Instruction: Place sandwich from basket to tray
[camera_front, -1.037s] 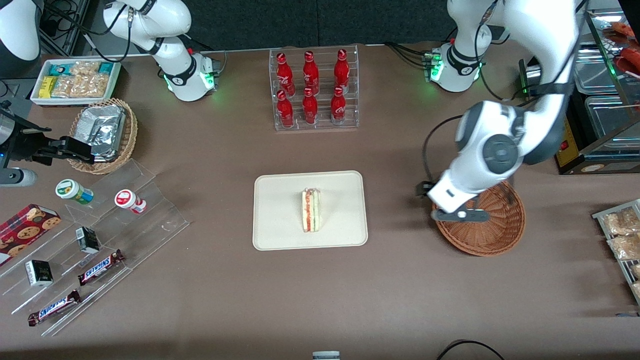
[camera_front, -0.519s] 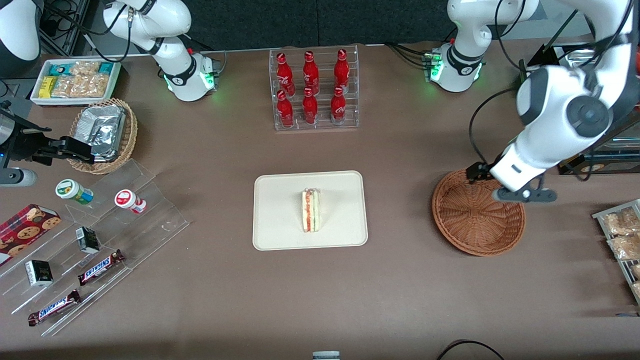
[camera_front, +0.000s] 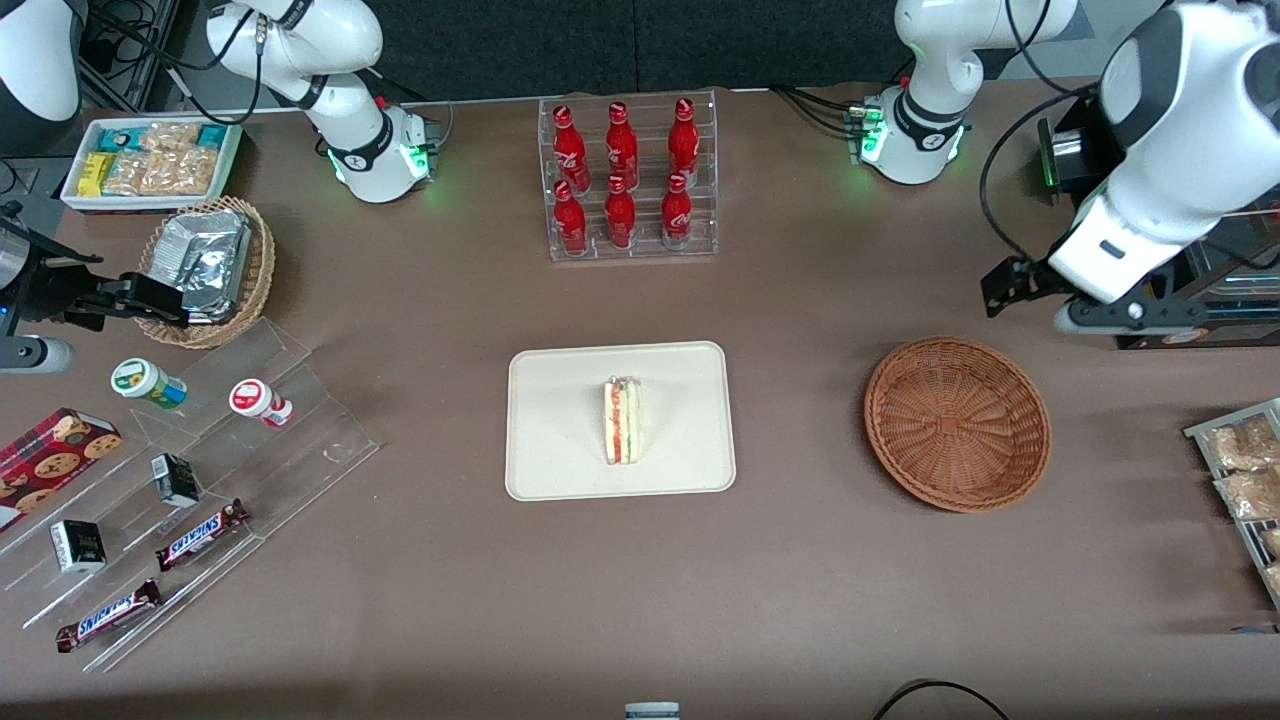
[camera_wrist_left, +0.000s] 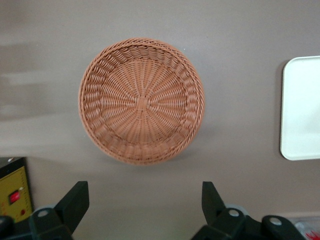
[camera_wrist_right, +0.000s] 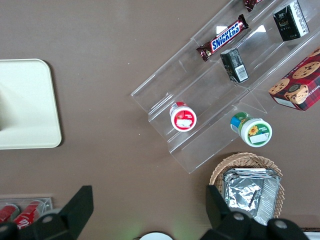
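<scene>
The sandwich (camera_front: 622, 420) lies on the cream tray (camera_front: 560, 440) in the middle of the table, its red and green filling edge showing. The reddish-brown wicker basket (camera_front: 957, 422) (camera_wrist_left: 141, 100) sits empty beside the tray, toward the working arm's end. My left gripper (camera_front: 1128, 313) (camera_wrist_left: 144, 200) hangs high above the table, farther from the front camera than the basket, open with nothing between its fingers. An edge of the tray (camera_wrist_left: 301, 107) shows in the left wrist view.
A clear rack of red bottles (camera_front: 627, 178) stands farther from the front camera than the tray. A dark oven with a yellow control panel sits beside the gripper. Packets on a rack (camera_front: 1243, 470) lie at the working arm's end. Acrylic snack steps (camera_front: 190, 480) lie toward the parked arm's end.
My left gripper has risen and drawn away from above the basket toward the working arm's end, farther from the front camera. The sandwich has stayed on the tray.
</scene>
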